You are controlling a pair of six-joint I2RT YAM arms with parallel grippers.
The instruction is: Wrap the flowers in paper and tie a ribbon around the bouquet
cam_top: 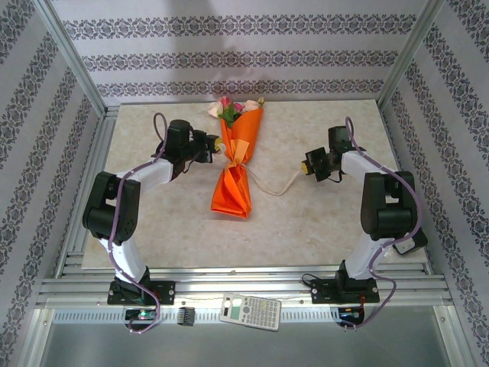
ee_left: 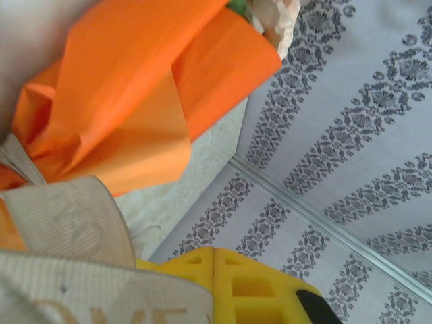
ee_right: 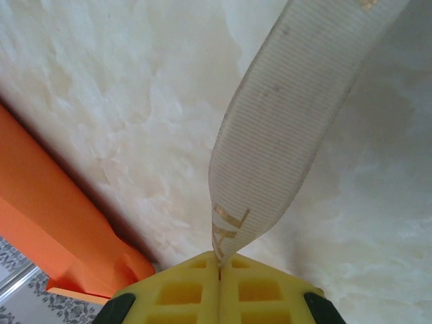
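Bouquet (cam_top: 237,157) lying near-to-far, roses (cam_top: 229,107) at far end, left fingers (ee_left: 185,270) and right fingers (ee_right: 182,291) each clamped on ribbon (ee_right: 283,121)

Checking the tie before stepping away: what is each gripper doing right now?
Left gripper: closed, apparently pinching the ribbon beside the bouquet.
Right gripper: closed on the ribbon.

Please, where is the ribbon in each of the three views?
Top external: the ribbon trails just right of the picture's centre.
Left wrist: ribbon crosses the lower left corner.
Right wrist: ribbon runs from top right to bottom centre.
Shared landmark: the orange paper.
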